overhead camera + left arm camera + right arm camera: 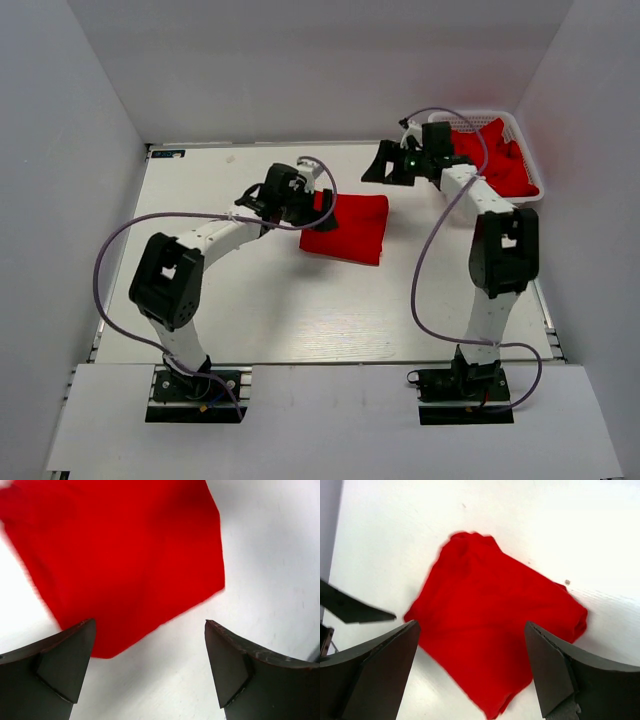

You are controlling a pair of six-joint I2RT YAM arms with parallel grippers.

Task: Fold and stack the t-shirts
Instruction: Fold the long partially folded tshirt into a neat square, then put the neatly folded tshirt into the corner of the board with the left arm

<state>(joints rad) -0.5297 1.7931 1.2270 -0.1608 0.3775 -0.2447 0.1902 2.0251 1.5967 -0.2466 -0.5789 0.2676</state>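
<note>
One folded t-shirt (345,228) is lying as a neat red rectangle near the middle of the table (250,300), and more heaped t-shirts (508,165) are sitting bunched in the white lattice basket (505,115) at the far right corner. The left gripper (149,625) is hovering well above the fold's left part with its jaws standing wide apart and nothing between them. The right gripper (470,625), equally wide and empty, is hanging higher, between the basket and the fold and looking down on it. The main risk, as I am judging it, is that the left fingers (65,660) are sitting over the cloth, where a low sweep could catch one layer and drag the fold open, since soft fabric is likely to slide easily on so smooth a surface. With both arms reaching toward the same patch, they could also be crowding each other. The heaped shirts are tangling together, so a pinch there may be lifting two at once. The purple cable (440,225) is looping beside the right arm and could snag on the basket rim. The table is showing plain white and matte, with faint specks, and pale grey walls (90,120) are closing it in on three sides, giving even light and soft shadows.
</note>
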